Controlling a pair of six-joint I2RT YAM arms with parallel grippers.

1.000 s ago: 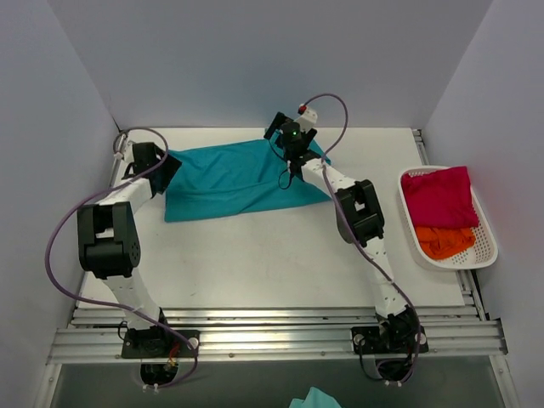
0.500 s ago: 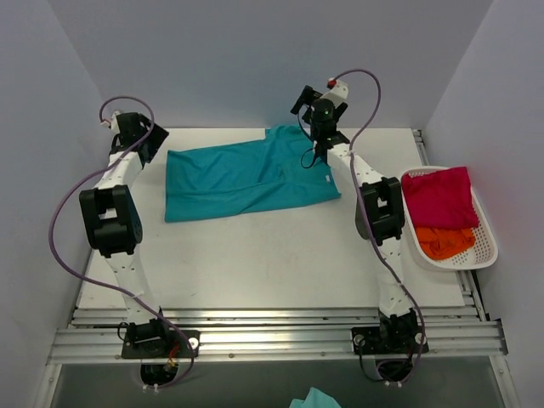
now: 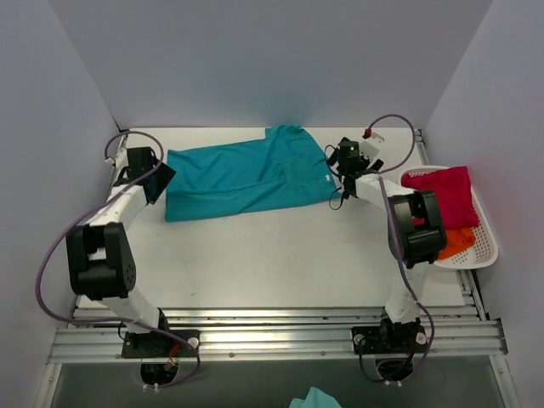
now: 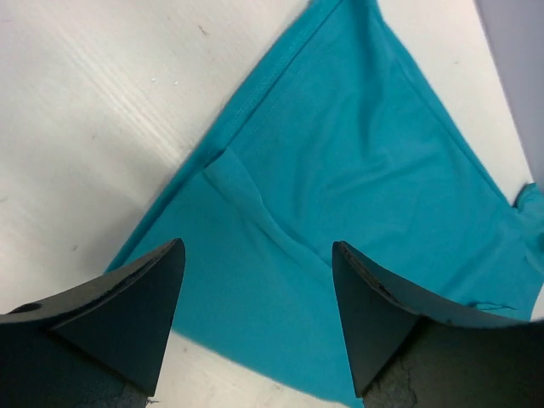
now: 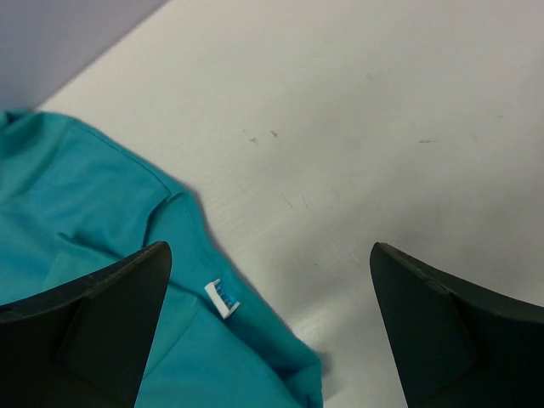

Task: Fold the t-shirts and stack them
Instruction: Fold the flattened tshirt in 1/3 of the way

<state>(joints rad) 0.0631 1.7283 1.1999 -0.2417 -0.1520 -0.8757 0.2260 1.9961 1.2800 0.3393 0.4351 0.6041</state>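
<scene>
The teal t-shirt [image 3: 242, 174] lies spread flat at the back of the table, its small white neck label [image 3: 328, 179] at its right end. My left gripper [image 3: 163, 176] is open and empty, low over the shirt's left edge [image 4: 280, 212]. My right gripper [image 3: 334, 163] is open and empty, just above the shirt's right end; the label [image 5: 221, 298] and bare table show between its fingers. The crimson-magenta t-shirt [image 3: 439, 195] and the orange t-shirt [image 3: 455, 242] lie crumpled in the basket.
A white slotted plastic basket [image 3: 486, 246] stands at the table's right edge. Walls close in the back and both sides. A metal rail [image 3: 272, 327] runs along the near edge by the arm bases. Purple cables loop off both arms.
Both arms moved from positions near the back wall. The left gripper moved to the shirt's left edge; the right gripper swung right and down to the shirt's right end. The shirt lies flat.
</scene>
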